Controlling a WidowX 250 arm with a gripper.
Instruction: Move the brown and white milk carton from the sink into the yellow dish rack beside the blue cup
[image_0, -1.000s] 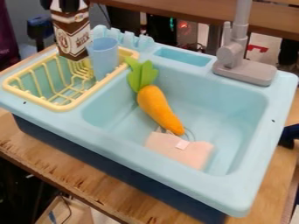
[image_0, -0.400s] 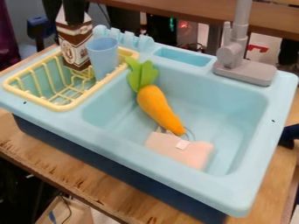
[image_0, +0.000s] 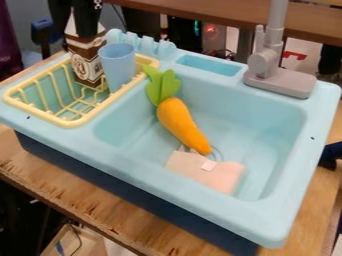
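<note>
The pincer (image_0: 76, 29) is at the upper left of the camera view, pointing down, clamped on the top of a brown and white carton (image_0: 87, 62). The carton lies directly below the pincer, nearly upright, its top between the two black fingers. Its lower end is inside the yellow dish rack (image_0: 73, 121), towards the rack's far end; whether it bears on the rack's floor I cannot tell.

Just beside the carton, on the side towards the basin, a light blue cup (image_0: 117, 67) stands in the same rack. The rack sits in the left part of a pale blue toy sink (image_0: 93, 150), with a row of rounded prongs (image_0: 143, 45) along the edge behind it.

Farther out, in the basin, an orange carrot (image_0: 180, 122) lies at a slant, its green leaves (image_0: 162, 86) against the wall nearest the rack. Its tip is at a pale pink piece (image_0: 204, 172) with a small white tag (image_0: 208, 165), lower in the basin. A grey faucet (image_0: 277, 82) stands on the far right rim. The whole sink rests on a wooden desk (image_0: 87, 200).
</note>
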